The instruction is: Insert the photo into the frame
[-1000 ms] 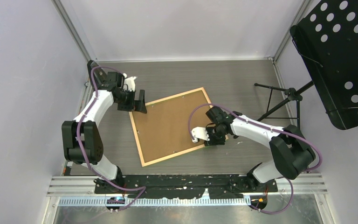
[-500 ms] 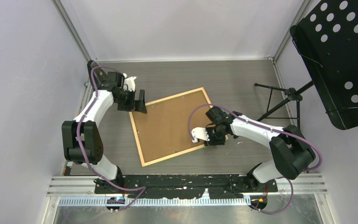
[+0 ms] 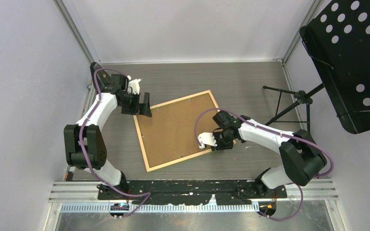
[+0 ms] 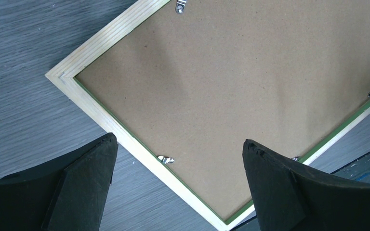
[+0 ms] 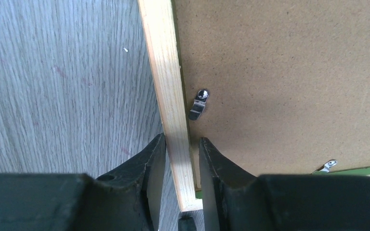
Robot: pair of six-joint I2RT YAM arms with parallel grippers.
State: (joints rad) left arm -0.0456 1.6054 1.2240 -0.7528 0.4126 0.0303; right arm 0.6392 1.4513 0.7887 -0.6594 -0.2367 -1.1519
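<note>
The frame (image 3: 173, 127) lies flat near the middle of the table (image 3: 250, 82), back side up, so you see the pale wood rail and the brown hardboard backing (image 4: 231, 86) seated inside it. It sits skewed: its long axis runs from the table's left edge toward the far right corner, with one corner pointing at the far edge. A thin green lip shows along the inner edge.

Your left gripper (image 3: 143, 107) hovers above the frame's far-left corner, fingers spread wide and touching nothing. Your right gripper (image 5: 182, 154) is down at the frame's near long rail, near its near-right corner. One finger is outside the wood and one is over the backing, both close in. You can't tell whether they actually press the rail.

A metal turn clip (image 5: 198, 105) sits just ahead of those fingers. A black perforated music stand (image 3: 351, 62) rises at the table's right edge.
</note>
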